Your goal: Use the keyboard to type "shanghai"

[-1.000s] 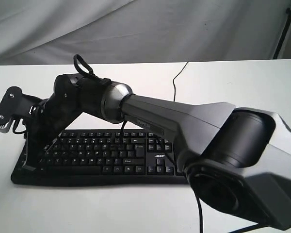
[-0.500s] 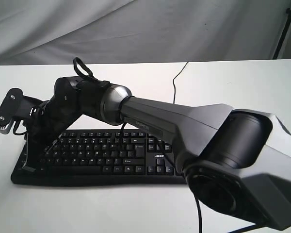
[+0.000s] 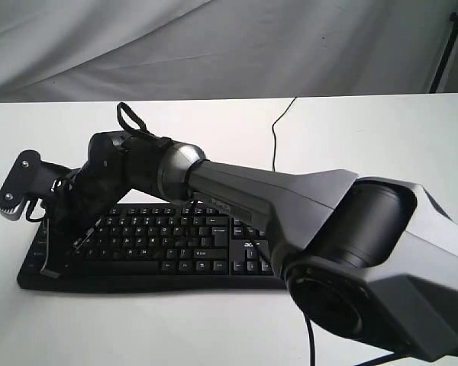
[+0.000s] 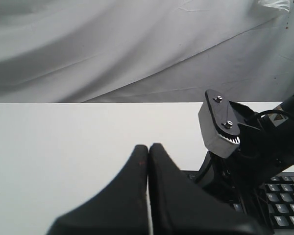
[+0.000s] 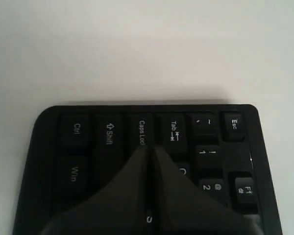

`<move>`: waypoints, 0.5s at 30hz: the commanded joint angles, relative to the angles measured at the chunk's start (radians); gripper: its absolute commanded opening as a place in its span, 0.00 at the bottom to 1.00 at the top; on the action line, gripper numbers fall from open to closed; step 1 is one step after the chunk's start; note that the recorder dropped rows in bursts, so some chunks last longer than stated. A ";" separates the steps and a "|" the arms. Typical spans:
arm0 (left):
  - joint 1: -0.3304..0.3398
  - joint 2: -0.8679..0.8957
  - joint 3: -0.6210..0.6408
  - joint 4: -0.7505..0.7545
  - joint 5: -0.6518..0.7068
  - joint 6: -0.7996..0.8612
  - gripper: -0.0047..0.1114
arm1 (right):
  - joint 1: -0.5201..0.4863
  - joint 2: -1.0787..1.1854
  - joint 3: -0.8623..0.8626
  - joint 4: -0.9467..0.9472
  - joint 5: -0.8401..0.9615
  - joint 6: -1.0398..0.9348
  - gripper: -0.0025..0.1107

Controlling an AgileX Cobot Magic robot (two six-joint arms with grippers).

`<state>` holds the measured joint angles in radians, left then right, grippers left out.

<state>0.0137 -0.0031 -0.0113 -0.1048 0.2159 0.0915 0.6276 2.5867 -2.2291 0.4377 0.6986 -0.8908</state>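
Keyboard (image 5: 108,133) lies under the right pincer (image 5: 149,147), long axis running back along its closed fingers (image 5: 122,196). It points at Caps Lock (image 5: 141,132) and Tab (image 5: 174,131), so letters (image 3: 149,232) probably lie behind. Left pincer (image 4: 148,146), closed too, hovers farther off.

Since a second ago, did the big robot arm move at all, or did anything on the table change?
The right arm sank a little, bringing its shut jaws lower over the left end of the keyboard. Nothing was grabbed or let go. The keyboard and its cable stayed put.
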 commanded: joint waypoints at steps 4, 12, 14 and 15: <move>-0.004 0.003 0.001 -0.004 -0.003 -0.001 0.05 | 0.001 0.003 -0.007 0.009 0.001 -0.017 0.02; -0.004 0.003 0.001 -0.004 -0.003 -0.001 0.05 | 0.001 0.003 -0.007 0.009 0.001 -0.028 0.02; -0.004 0.003 0.001 -0.004 -0.003 -0.001 0.05 | 0.001 0.003 -0.007 0.009 0.001 -0.028 0.02; -0.004 0.003 0.001 -0.004 -0.003 -0.001 0.05 | 0.001 0.003 -0.007 0.009 0.001 -0.028 0.02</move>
<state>0.0137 -0.0031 -0.0113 -0.1048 0.2159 0.0915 0.6276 2.5907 -2.2291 0.4395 0.6986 -0.9134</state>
